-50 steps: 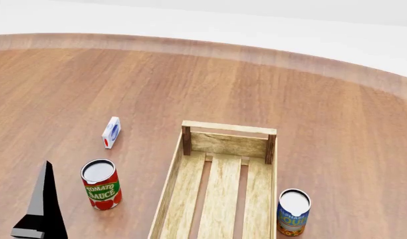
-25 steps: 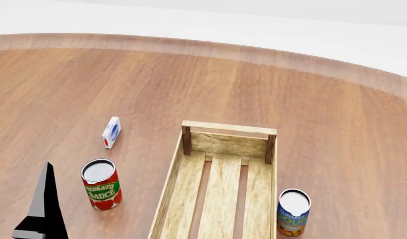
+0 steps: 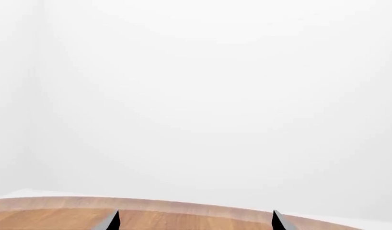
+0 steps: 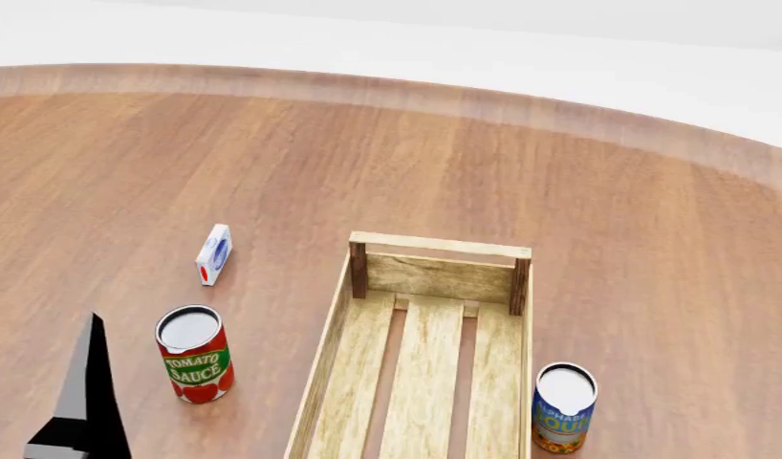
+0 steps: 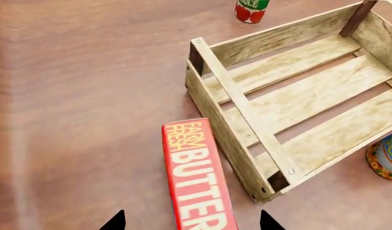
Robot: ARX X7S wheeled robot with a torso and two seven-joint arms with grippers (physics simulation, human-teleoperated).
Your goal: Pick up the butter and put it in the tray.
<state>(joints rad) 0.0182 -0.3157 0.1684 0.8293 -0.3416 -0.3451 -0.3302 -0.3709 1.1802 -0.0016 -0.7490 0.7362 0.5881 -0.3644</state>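
Note:
The butter (image 5: 194, 177), a red-orange carton with "FARM FRESH BUTTER" lettering, lies on the wooden table just outside the near end wall of the tray (image 5: 237, 108); it is out of the head view. The tray (image 4: 427, 359) is a light-wood slatted crate, empty. My right gripper (image 5: 190, 224) is open, its two black fingertips (image 5: 116, 223) on either side of the butter's near end, not touching it. My left gripper (image 3: 194, 223) is open and empty, facing the far table edge and white wall; its finger (image 4: 82, 397) shows at the head view's lower left.
A tomato sauce can (image 4: 195, 354) stands left of the tray, also seen in the right wrist view (image 5: 250, 9). A blue-labelled can (image 4: 563, 406) stands right of the tray, also in the right wrist view (image 5: 386, 158). A small white-blue-red carton (image 4: 214, 253) lies further back left.
The left gripper's finger has sunk very slightly in the head view. Nothing else has moved.

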